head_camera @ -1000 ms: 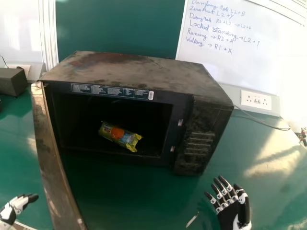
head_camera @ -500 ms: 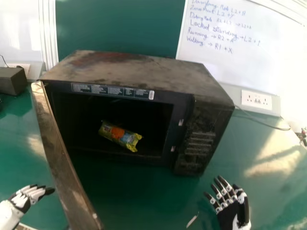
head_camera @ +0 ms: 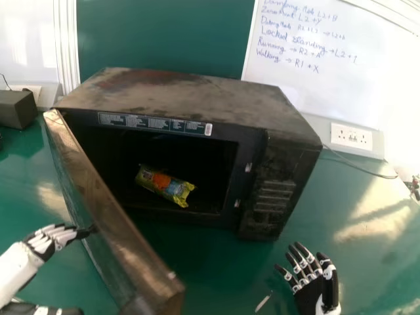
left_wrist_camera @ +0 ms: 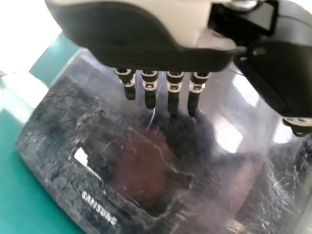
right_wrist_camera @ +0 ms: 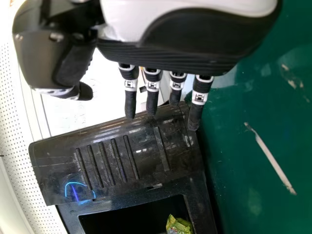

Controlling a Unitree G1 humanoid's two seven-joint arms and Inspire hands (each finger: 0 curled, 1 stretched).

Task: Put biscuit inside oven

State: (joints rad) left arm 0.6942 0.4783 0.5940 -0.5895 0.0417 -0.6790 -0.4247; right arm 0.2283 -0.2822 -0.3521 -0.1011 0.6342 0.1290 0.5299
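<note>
The biscuit packet [head_camera: 164,186] lies tilted inside the microwave oven [head_camera: 184,98], near its opening; the step in hand looks like shutting the part-open door [head_camera: 121,220], best done with a steady, flat push along its arc until it latches. The left robot hand [head_camera: 47,241], released, has straight fingers at the door's outer face; the right robot hand [head_camera: 315,289], also released, is near the control side, where the swinging door could catch it; a wall socket [head_camera: 351,136] sits behind.
</note>
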